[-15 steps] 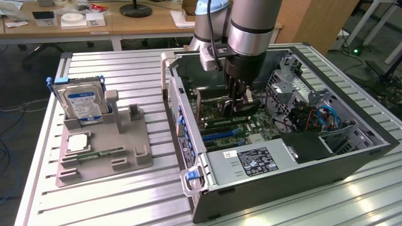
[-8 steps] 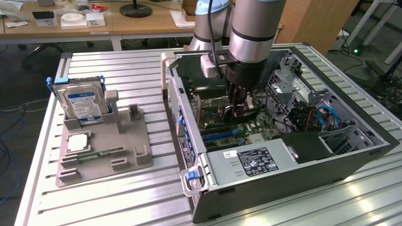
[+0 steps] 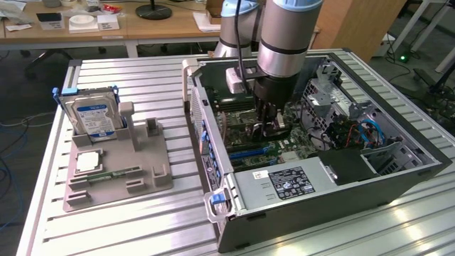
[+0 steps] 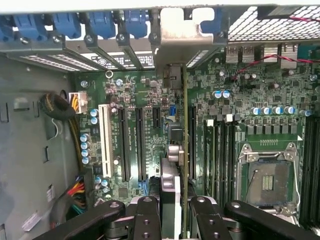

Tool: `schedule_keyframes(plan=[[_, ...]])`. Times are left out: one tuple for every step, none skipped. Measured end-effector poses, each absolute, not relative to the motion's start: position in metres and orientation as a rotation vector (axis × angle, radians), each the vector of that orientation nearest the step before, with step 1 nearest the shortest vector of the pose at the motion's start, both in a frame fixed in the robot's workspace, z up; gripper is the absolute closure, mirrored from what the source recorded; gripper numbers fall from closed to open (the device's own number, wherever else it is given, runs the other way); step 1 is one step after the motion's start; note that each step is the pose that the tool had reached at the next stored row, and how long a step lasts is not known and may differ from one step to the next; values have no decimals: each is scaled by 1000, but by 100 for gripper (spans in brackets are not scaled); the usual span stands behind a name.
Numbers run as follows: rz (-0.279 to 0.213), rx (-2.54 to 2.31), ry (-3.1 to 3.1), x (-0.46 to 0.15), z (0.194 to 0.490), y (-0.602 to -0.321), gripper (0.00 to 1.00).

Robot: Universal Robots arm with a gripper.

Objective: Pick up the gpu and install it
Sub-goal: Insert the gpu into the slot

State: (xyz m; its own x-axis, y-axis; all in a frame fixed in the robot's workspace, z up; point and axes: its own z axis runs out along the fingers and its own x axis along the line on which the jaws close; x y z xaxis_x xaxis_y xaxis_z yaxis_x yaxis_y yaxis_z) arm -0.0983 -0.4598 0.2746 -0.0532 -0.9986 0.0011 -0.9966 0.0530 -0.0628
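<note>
While wooden desks (image 3: 163, 26) line the room behind, a ribbed metal table (image 3: 142, 213) carries the open computer case (image 3: 370, 186) and, at the exterior view's left, a grey holder (image 3: 146, 160) with the hard drive (image 3: 92, 117). Inside the case the gripper (image 4: 175, 220) pinches the gpu (image 4: 171, 192) between its 2 fingers (image 4: 146, 220) — card upright, edge-on over the motherboard (image 4: 140, 100). Whether its lower edge sits in a slot is hidden — the arm (image 3: 281, 48) covers it in the exterior view.

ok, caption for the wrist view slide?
Jaws shut on the gpu, held edge-on at the expansion slots of the motherboard.
</note>
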Motion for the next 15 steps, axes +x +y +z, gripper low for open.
schedule_keyframes(plan=[[-72,-2132,2248,-99,274,-460,72],[-72,-2132,2248,-100,273,-460,72],[-72,-2132,2248,-101,272,-460,72],[-71,-2132,2248,-101,272,-460,72],[-71,-2132,2248,-101,270,-460,72],[-71,-2132,2249,-101,269,-460,72],[-71,-2132,2249,-101,267,-460,72],[-71,-2132,2249,-101,266,-460,72],[-70,-2132,2248,-101,265,-460,72],[-67,-2131,2247,-101,265,-460,72],[-59,-2127,2244,-101,264,-460,72],[-48,-2122,2240,-101,264,-460,72],[-43,-2120,2237,-101,264,-460,72],[-41,-2119,2237,-101,264,-459,72],[-41,-2119,2237,-101,264,-459,72]])
